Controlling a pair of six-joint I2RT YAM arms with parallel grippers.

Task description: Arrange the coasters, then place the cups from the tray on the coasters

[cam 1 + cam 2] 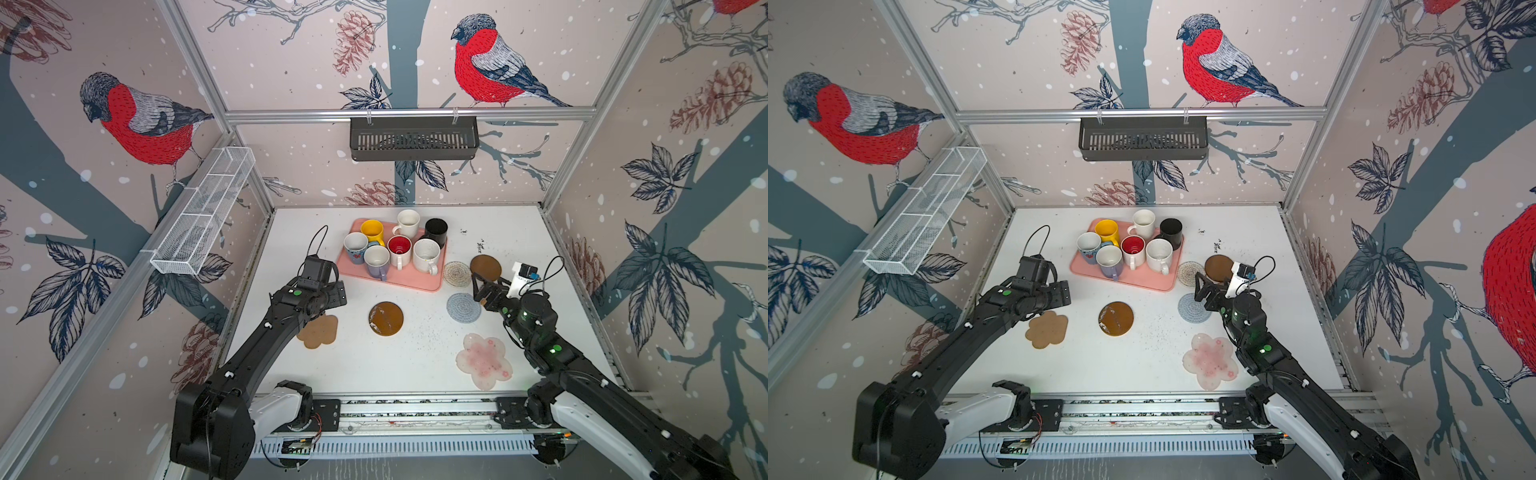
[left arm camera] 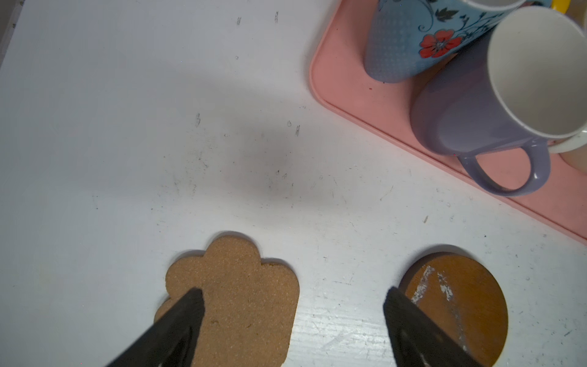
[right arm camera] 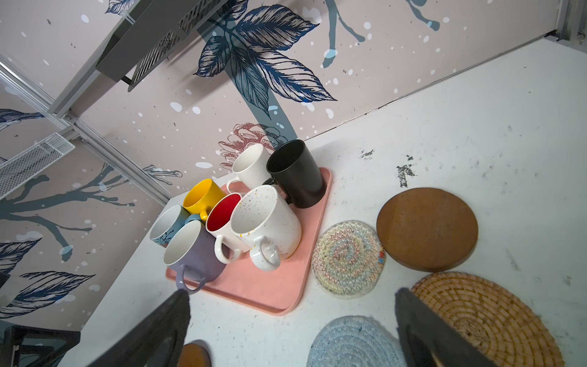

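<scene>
Seven cups stand on the pink tray point(image 1: 415, 282), among them the yellow point(image 1: 372, 230), black point(image 1: 436, 230), speckled white point(image 3: 270, 219) and lavender point(image 2: 470, 117) ones. On the table lie the coasters: lobed tan cork point(image 1: 320, 332), glossy brown disc point(image 1: 385, 318), grey-blue crochet point(image 1: 461, 308), cream rope point(image 1: 456, 273), matt brown disc point(image 1: 486, 267), pink-white flower point(image 1: 484, 360) and golden rattan point(image 3: 486, 317). My left gripper point(image 2: 293, 297) hangs open over bare table between the tan coaster point(image 2: 241, 295) and the brown disc point(image 2: 463, 305). My right gripper point(image 3: 292, 297) is open above the crochet coaster point(image 3: 352, 343).
A black slotted basket point(image 1: 413, 139) hangs on the back wall and a white wire basket point(image 1: 203, 212) on the left wall. The enclosure walls close in the table on three sides. The arm bases sit on a rail point(image 1: 415, 409) along the front edge.
</scene>
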